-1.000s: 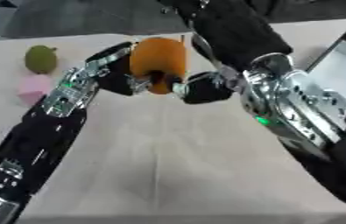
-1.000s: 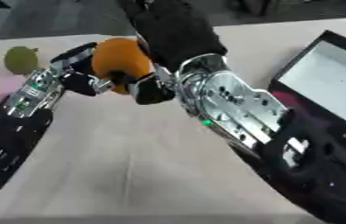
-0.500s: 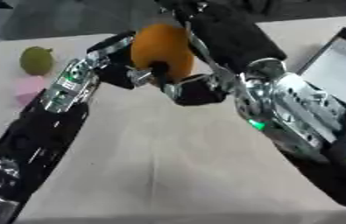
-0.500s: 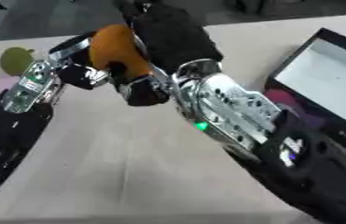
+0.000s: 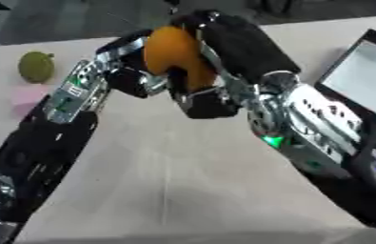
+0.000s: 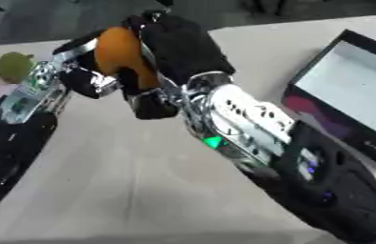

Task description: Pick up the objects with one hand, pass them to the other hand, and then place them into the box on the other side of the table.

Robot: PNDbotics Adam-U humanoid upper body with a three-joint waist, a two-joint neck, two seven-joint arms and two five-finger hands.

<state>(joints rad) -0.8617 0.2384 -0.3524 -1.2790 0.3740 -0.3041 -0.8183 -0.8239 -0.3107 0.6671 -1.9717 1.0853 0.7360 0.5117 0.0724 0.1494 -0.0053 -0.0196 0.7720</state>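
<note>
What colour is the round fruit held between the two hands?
Orange. The fruit shows best in the left eye view, between the left hand and right hand.

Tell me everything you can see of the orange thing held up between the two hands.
The orange is a smooth, rounded fruit of even orange colour, with no stem or mark that shows. It is held up above the table, near its far side. The left hand meets it from the left and the right hand wraps it from the right, dark fingers crossing its front. Its back is hidden.
</note>
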